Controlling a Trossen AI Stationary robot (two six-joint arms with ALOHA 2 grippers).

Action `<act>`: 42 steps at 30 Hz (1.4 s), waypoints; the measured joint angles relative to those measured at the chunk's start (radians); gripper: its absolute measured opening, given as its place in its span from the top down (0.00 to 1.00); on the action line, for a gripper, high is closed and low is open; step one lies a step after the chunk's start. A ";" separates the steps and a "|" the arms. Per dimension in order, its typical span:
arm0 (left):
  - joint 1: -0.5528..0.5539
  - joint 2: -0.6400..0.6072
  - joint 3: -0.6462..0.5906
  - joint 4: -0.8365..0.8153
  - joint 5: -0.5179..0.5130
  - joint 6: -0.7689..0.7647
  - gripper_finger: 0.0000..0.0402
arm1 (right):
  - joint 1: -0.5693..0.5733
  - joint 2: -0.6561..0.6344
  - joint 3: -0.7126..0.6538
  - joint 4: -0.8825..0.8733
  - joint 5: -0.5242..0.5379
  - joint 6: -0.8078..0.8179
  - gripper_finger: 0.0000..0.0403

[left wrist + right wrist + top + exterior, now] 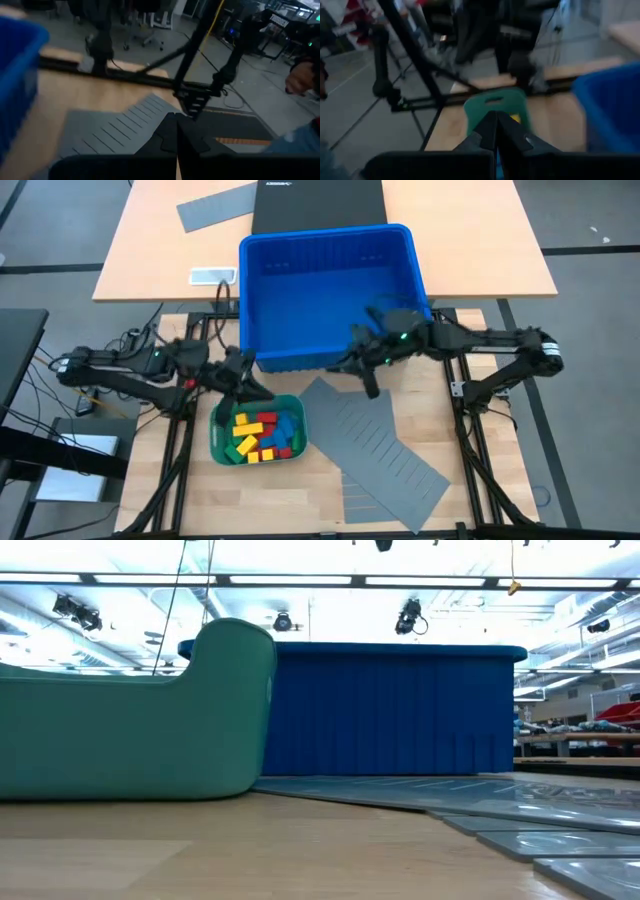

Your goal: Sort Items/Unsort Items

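We see the blocks (259, 436), red, yellow, green and blue, heaped inside the teal tray (222, 443), which sits just in front of the blue bin (330, 285). The left gripper (250, 387) hovers over the tray's far edge, clenched and empty. The right gripper (362, 370), clenched empty too, hangs by the bin's near wall above the grey divider sheet (385, 450).

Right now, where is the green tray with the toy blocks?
In the high view the green tray sits on the table's front left, just under the left fingers, in front of the blue bin and left of the grey slotted sheet.
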 joint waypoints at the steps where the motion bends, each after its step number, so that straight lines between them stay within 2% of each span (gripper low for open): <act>1: 0.034 0.000 0.000 0.010 0.031 0.032 1.00 | -0.007 -0.019 0.000 0.000 0.001 -0.018 0.98; 4: 0.142 -0.001 0.000 0.022 0.101 0.103 1.00 | -0.011 -0.084 -0.027 -0.020 -0.023 -0.185 1.00; 6: 0.216 -0.015 0.000 0.007 0.138 0.118 1.00 | -0.012 -0.135 -0.057 -0.050 -0.025 -0.231 1.00; 10: 0.327 -0.058 -0.013 -0.018 0.186 0.187 1.00 | -0.040 -0.248 -0.162 -0.072 -0.013 -0.237 1.00; 14: 0.386 -0.102 -0.083 -0.013 0.215 0.205 1.00 | -0.069 -0.364 -0.311 -0.044 -0.021 -0.211 1.00; 21: 0.396 -0.251 -0.262 0.042 0.221 0.177 1.00 | -0.123 -0.615 -0.551 0.013 -0.019 -0.150 1.00; 33: 0.396 -0.670 -0.694 0.135 0.130 0.093 1.00 | -0.232 -1.037 -0.874 0.021 -0.042 -0.115 1.00; 37: 0.396 -0.779 -0.756 0.075 0.117 0.078 1.00 | -0.259 -1.169 -0.946 0.006 -0.083 -0.074 1.00; 39: 0.396 -0.832 -0.765 -0.009 0.108 0.077 1.00 | -0.266 -1.227 -0.978 -0.002 -0.083 -0.063 1.00; 42: 0.396 -0.897 -0.773 -0.023 0.067 0.076 1.00 | -0.275 -1.307 -1.029 0.003 -0.069 -0.062 1.00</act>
